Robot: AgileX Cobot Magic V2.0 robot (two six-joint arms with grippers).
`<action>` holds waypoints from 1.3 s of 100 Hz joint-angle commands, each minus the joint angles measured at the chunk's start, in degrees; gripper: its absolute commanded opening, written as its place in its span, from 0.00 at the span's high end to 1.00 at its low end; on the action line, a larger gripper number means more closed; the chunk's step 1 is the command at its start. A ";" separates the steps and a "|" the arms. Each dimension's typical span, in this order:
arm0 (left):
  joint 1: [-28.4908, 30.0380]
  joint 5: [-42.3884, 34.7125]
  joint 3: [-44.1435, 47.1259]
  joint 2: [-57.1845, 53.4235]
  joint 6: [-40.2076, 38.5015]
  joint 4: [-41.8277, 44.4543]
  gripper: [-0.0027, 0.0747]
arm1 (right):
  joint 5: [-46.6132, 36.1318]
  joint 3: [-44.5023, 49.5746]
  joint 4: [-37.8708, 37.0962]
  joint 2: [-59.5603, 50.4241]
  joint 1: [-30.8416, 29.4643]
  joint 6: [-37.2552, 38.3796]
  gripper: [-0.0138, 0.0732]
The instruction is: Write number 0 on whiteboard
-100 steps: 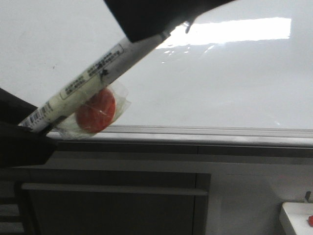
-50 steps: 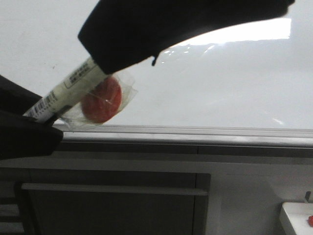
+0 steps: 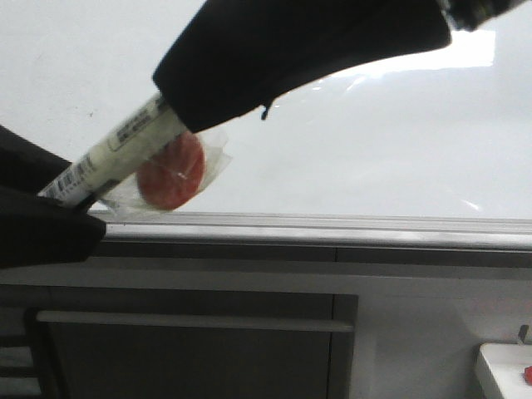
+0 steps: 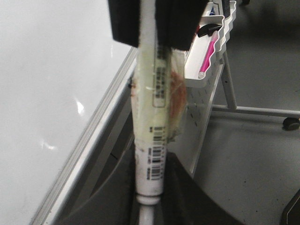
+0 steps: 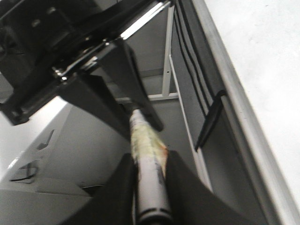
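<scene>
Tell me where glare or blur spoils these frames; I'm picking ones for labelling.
Front view: a bright reflection band washes out the upper whiteboard, and the dark right gripper is close and soft-edged. Left wrist view: small glints on the board; the marker label is slightly blurred. Right wrist view: soft overall, the left gripper dark and underexposed.

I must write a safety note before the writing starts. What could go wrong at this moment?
Both end effectors, left and right, hold the same marker; if they pull unevenly it could slip or tilt. A taped red disc on it might catch. The whiteboard shows no stroke yet.
</scene>
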 commanded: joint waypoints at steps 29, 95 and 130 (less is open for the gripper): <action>-0.46 -4.23 -1.65 -0.08 -0.43 -0.32 0.60 | -1.80 -2.08 1.85 -0.93 -0.15 -0.57 0.93; -0.56 15.74 -10.14 -14.14 -1.99 0.01 0.42 | -12.18 -2.08 1.94 1.30 -0.28 10.06 0.92; 9.13 19.11 -10.24 -21.98 -33.93 21.77 0.99 | -16.87 -2.08 4.66 3.43 -0.28 11.54 0.92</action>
